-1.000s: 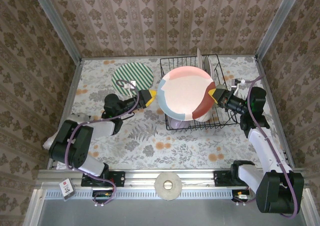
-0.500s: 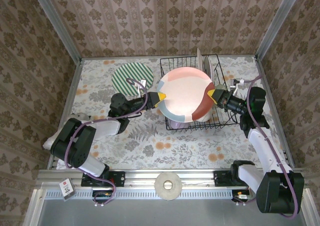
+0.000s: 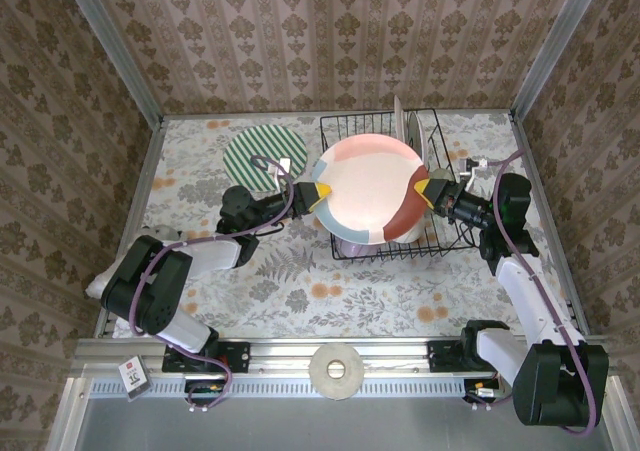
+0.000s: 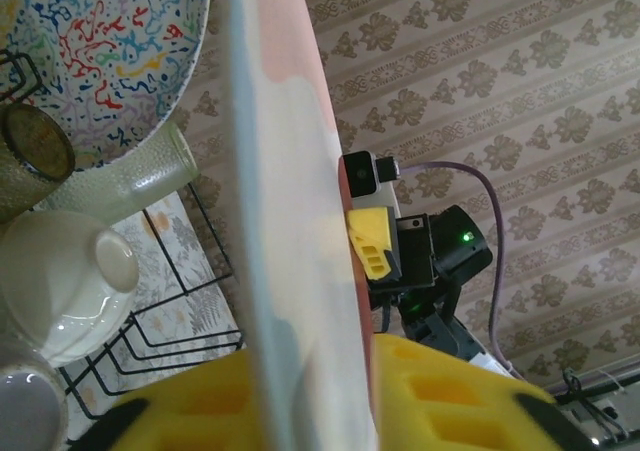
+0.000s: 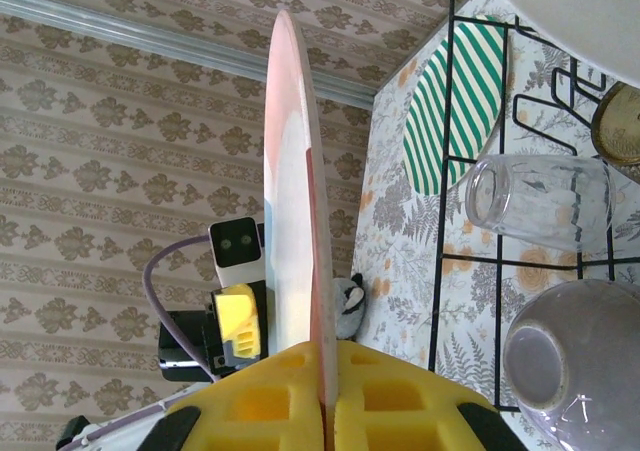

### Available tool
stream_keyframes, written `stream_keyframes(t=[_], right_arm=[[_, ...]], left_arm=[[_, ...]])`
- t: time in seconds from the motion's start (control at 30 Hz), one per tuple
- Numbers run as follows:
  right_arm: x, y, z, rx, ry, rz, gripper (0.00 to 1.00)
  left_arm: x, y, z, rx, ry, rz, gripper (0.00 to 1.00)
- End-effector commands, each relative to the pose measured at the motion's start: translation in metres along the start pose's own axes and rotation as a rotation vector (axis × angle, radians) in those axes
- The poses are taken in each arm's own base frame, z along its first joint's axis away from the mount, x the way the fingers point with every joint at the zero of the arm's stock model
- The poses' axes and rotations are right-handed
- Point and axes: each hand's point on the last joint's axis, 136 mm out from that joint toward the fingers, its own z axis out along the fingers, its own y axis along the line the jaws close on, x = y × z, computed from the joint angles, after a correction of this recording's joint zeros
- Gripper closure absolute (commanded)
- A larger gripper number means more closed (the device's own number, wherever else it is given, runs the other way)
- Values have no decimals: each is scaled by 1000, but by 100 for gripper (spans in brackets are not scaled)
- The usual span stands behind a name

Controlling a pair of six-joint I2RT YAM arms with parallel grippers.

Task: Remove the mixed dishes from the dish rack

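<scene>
Pink-and-red plate (image 3: 370, 186), mid-frame over the dish rack (image 3: 372, 123), looks stiff, slick and breakable, so pinch the rims. Right gripper (image 3: 432, 191) clamps it; left gripper (image 3: 318, 193) straddles the edge, can't tell if it's squeezing.

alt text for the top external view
The right gripper grips a pink-and-red plate over the black dish rack while the left gripper straddles its opposite rim. A green-striped plate lies on the floral table beside the rack.

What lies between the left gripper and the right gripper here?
The pink-and-red plate spans the gap, left gripper at its left rim, right gripper at its right rim, over the dish rack; the top view shows it.
</scene>
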Motion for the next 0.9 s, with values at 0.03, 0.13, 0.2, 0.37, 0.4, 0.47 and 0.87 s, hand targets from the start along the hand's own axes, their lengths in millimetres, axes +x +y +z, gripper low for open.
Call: stream_keyframes(t=[0.03, 0.13, 0.2, 0.37, 0.4, 0.47, 0.87], right_arm=[[3, 16, 0, -40, 24, -65, 100], [5, 19, 1, -44, 32, -75, 100], [6, 21, 1, -42, 35, -84, 100], [8, 21, 2, -38, 40, -89, 100], [8, 21, 1, -37, 39, -88, 100], [10, 23, 1, -39, 41, -94, 100], [24, 61, -10, -63, 30, -328, 0]], left_arm=[[-3, -12, 1, 39, -18, 40, 99], [-3, -7, 0, 28, -24, 44, 100], [-2, -7, 0, 25, -25, 64, 100], [-1, -7, -1, 20, -28, 96, 100], [-1, -7, -1, 19, -29, 98, 100], [-1, -9, -3, 24, -34, 105, 100], [-33, -12, -11, 7, -158, 65, 100]])
